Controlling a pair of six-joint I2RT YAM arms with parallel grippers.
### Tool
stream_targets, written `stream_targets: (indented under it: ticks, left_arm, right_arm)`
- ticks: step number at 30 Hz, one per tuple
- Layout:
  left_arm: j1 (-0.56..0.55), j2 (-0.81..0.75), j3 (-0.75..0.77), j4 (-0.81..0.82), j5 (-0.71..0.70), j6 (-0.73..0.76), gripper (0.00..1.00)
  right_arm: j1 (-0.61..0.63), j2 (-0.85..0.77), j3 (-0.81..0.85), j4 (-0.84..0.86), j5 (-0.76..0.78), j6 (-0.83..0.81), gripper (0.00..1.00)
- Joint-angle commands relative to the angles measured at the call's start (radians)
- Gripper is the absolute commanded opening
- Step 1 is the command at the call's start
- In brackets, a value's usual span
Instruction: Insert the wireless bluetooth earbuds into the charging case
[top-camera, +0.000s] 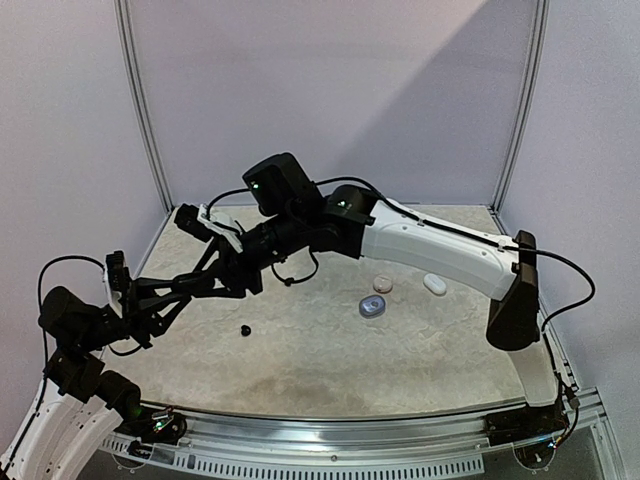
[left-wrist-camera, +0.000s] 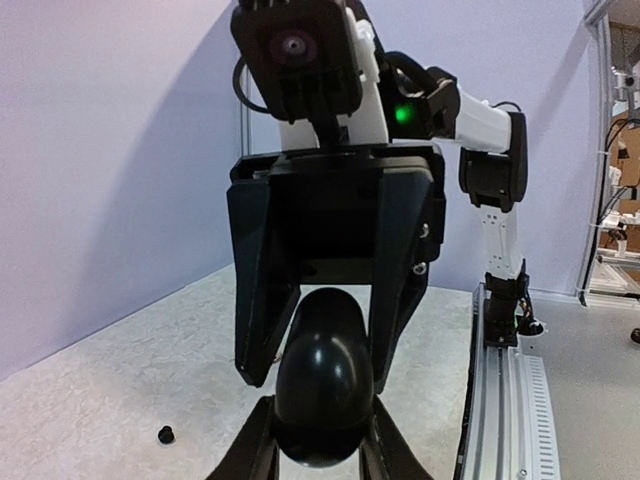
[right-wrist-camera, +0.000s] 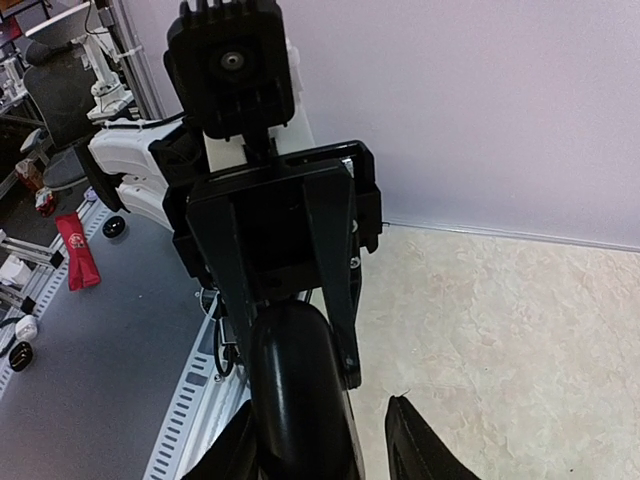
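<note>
Both arms meet above the left of the worktop (top-camera: 330, 380). The left pincer (left-wrist-camera: 322, 425) is clenched on a black egg-shaped charging case (left-wrist-camera: 325, 370). The right pincer (right-wrist-camera: 322, 430) straddles its other end, slack (one finger stands clear). A lone black earbud (top-camera: 245, 330) lies on the worktop below, well apart from a beige case (top-camera: 383, 284), a white case (top-camera: 435, 284) and a bluish case (top-camera: 372, 307).

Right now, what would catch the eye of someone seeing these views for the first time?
Both arms meet in mid-air over the left of the table, sharing one glossy black egg-shaped case. The left gripper is clamped on it, and the right gripper has its jaws open astride it. A lone black earbud lies on the table below, while a beige case, a white case and a blue-grey case sit right of centre.
</note>
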Motion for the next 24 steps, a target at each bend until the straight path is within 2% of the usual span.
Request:
stream_targets:
  ticks: [1,17,21,24]
  left_arm:
    - [-0.001,-0.007,-0.006,-0.023,0.057,0.023,0.0]
    - [-0.002,-0.012,-0.007,-0.015,0.063,0.017,0.0]
    - [-0.002,-0.01,-0.006,-0.015,0.064,0.017,0.0]
    - [-0.003,-0.011,-0.006,-0.014,0.06,0.017,0.0]
  right_arm:
    - [-0.04,0.016,0.037,0.065,0.006,0.085,0.41]
    - [-0.061,0.051,0.043,0.079,0.008,0.174,0.38]
    - [-0.082,0.06,0.063,0.095,-0.003,0.289,0.36]
    - [-0.082,0.073,0.064,0.094,0.001,0.307,0.36]
